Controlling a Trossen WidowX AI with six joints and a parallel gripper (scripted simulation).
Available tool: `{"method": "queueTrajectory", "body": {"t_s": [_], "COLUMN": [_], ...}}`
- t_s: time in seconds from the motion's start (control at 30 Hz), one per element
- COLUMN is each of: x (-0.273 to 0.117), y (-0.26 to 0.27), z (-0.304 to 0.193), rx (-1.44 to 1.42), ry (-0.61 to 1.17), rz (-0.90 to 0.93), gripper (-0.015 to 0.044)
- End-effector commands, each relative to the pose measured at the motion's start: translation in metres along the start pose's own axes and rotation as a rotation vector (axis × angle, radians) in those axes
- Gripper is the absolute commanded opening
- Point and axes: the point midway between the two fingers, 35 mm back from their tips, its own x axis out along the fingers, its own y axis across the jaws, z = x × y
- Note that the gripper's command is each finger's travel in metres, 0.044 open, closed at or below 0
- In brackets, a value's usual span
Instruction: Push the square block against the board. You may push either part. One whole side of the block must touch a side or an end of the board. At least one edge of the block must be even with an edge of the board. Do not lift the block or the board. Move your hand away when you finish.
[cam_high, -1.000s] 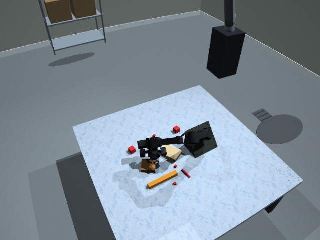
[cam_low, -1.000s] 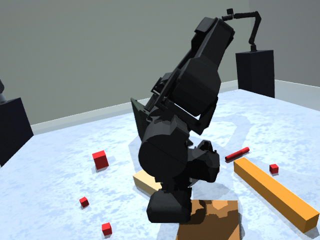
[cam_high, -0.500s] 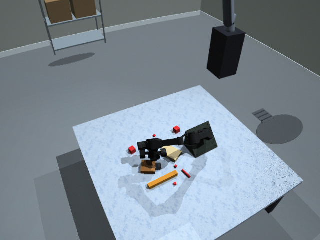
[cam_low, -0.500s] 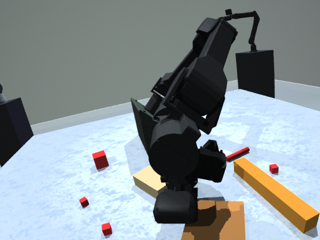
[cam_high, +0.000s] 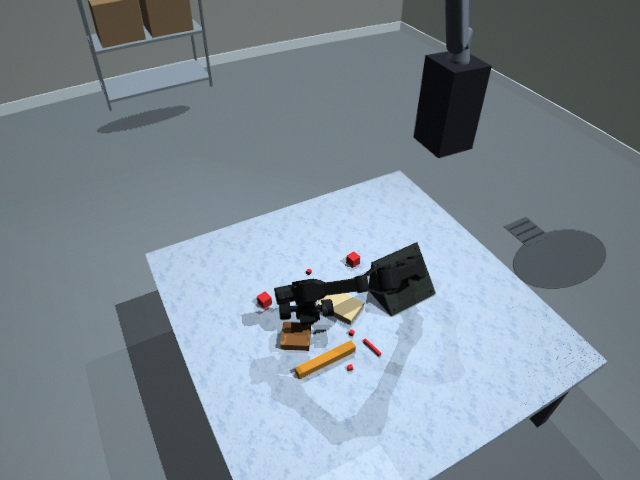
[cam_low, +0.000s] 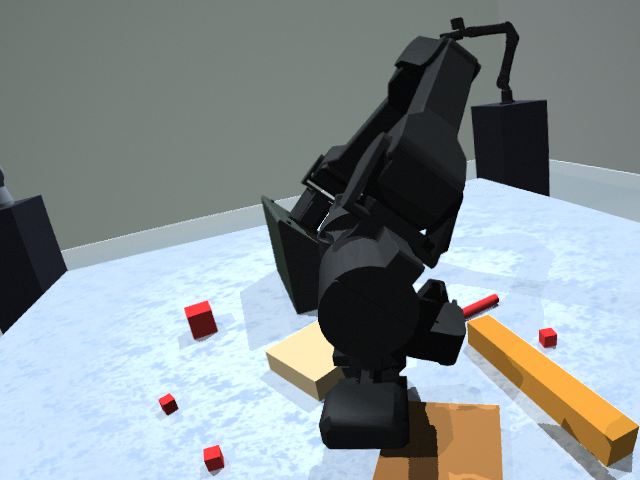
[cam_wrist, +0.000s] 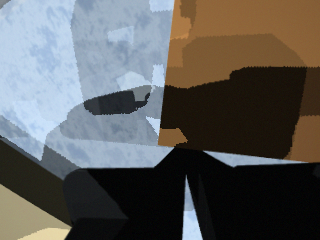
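Note:
The brown square block (cam_high: 296, 341) (cam_low: 467, 434) (cam_wrist: 240, 50) lies flat on the table. The long orange board (cam_high: 325, 359) (cam_low: 547, 379) lies beyond it toward the front of the top view, at an angle to the block, with a gap of table between them. My gripper (cam_high: 309, 321) (cam_wrist: 183, 150) is shut with nothing between its fingers. Its tips are low at the block's edge on the side away from the board; whether they touch it I cannot tell. In the exterior view the tips are hidden behind the arm, which also hides part of the block.
A cream flat piece (cam_high: 343, 308) (cam_low: 299, 356) (cam_wrist: 20, 215) lies beside the gripper, toward the arm's base. A red stick (cam_high: 372, 347) (cam_low: 480, 305) and small red cubes (cam_high: 351, 332) (cam_high: 349, 367) lie near the board. Larger red cubes (cam_high: 353, 259) (cam_high: 264, 299) lie on the far side.

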Motion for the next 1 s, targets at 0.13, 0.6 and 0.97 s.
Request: {"method": "queueTrajectory", "body": {"t_s": [0.13,0.6,0.97], "x": [0.001,0.001,0.001], "y": [-0.001,-0.003,-0.005], "z": [0.010,0.020,0.027], "rx": [-0.005,-0.005,-0.005], "ry": [-0.006,-0.007,-0.007], "rz": [0.002,0.002,0.002], "gripper": [0.0000,0.0000,0.0000]}}
